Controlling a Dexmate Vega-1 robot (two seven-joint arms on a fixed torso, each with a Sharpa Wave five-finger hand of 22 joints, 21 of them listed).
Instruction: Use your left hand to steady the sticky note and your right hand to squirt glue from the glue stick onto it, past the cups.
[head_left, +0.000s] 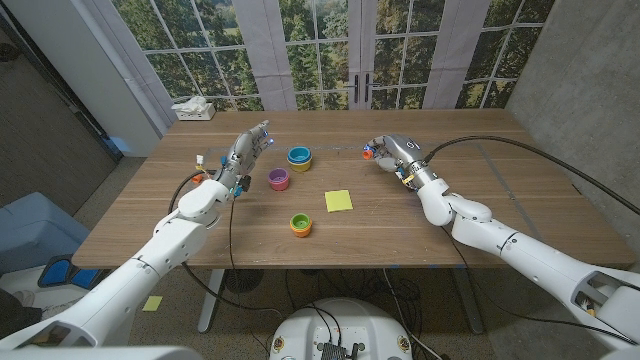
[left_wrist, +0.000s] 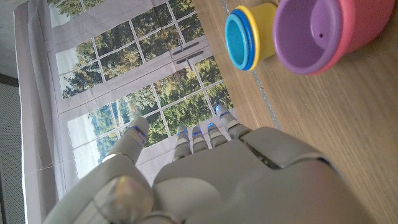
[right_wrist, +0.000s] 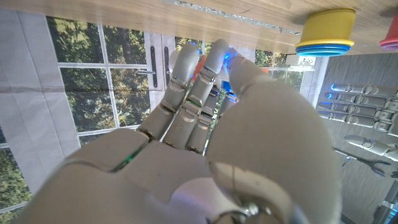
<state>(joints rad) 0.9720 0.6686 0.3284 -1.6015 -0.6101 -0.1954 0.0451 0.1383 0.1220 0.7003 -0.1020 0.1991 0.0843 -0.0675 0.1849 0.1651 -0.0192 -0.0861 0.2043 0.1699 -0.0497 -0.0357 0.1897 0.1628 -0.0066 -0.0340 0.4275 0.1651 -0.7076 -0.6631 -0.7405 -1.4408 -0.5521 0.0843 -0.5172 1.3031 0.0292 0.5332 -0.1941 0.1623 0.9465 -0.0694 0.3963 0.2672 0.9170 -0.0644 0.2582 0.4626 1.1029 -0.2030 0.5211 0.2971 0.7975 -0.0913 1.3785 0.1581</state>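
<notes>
A yellow sticky note lies flat at the table's middle. Three cups stand to its left: a blue-and-yellow cup, a purple-and-pink cup and a green-and-orange cup. My left hand hangs in the air left of the cups, fingers stretched out, holding nothing. My right hand is behind and to the right of the note, fingers curled around an orange glue stick that is mostly hidden by them.
A white box sits at the table's back left corner, and a small white object sticks up from the wiring at my left wrist. Black cables run along both arms. Windows stand behind the wooden table.
</notes>
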